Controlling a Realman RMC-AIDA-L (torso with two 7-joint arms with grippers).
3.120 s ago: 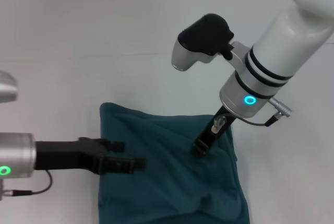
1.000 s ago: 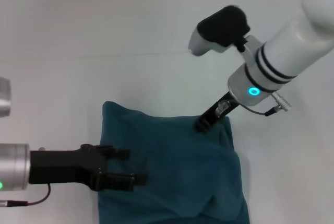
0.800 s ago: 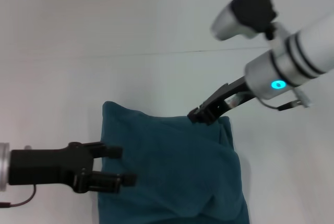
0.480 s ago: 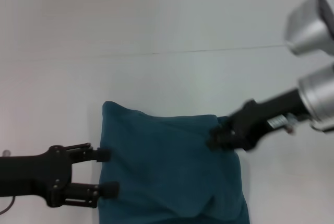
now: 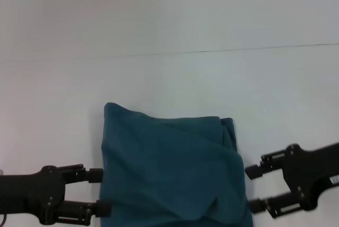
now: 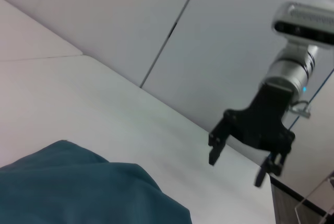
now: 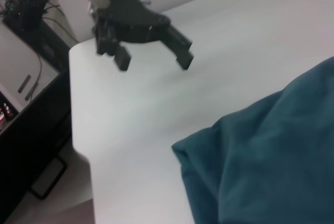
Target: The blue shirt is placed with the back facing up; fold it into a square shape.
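The blue shirt (image 5: 169,169) lies folded into a rough rectangle on the white table, with soft creases near its far right corner. My left gripper (image 5: 100,190) hangs open just off the shirt's left edge, its fingertips near the fabric and holding nothing. At the shirt's right edge my right gripper (image 5: 253,189) is also open and empty. The left wrist view shows the shirt (image 6: 78,192) and, beyond it, the right gripper (image 6: 236,169) with its fingers spread. The right wrist view shows a shirt corner (image 7: 276,156) and the open left gripper (image 7: 155,63) farther off.
The white table (image 5: 169,79) stretches far beyond the shirt, with a thin seam line (image 5: 212,51) across it. In the right wrist view the table's rounded edge (image 7: 78,130) drops off to dark equipment with cables (image 7: 26,25).
The right gripper lifted off the shirt's far right corner and swung out beside its right edge. The left gripper drew back off the fabric to the left edge.
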